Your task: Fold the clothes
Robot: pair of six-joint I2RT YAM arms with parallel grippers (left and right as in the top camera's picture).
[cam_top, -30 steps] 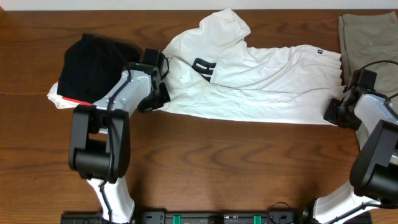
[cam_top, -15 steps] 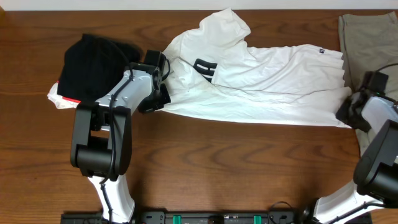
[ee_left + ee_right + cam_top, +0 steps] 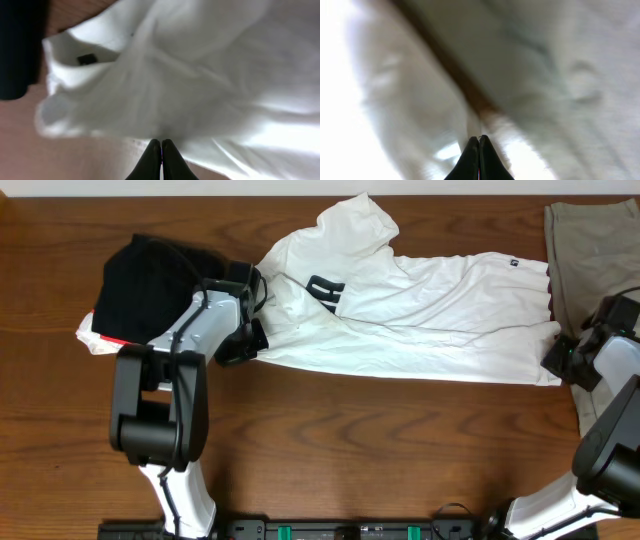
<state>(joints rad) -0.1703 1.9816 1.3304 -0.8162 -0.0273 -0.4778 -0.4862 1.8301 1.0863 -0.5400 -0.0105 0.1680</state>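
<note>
The clothes, a white T-shirt (image 3: 420, 310) with black lettering (image 3: 325, 288) and a small black hem tag (image 3: 514, 263), lie spread sideways across the back of the table. The shirt's near edge runs straight and taut between both grippers. My left gripper (image 3: 243, 345) is shut on the shirt's lower left corner. In the left wrist view its fingertips (image 3: 161, 142) are pressed together at the white cloth (image 3: 200, 75). My right gripper (image 3: 560, 360) is shut on the lower right corner. The right wrist view shows closed tips (image 3: 479, 138) on white fabric (image 3: 385, 100).
A black folded garment (image 3: 150, 280) with a red edge sits just left of my left arm, on something white (image 3: 88, 335). A flat olive-grey cloth (image 3: 595, 250) lies at the back right, close to the shirt's hem and my right gripper.
My right gripper moved right, drawing the shirt's lower right corner outward. The left gripper shifted slightly left. The shirt's near edge is now stretched straighter.
</note>
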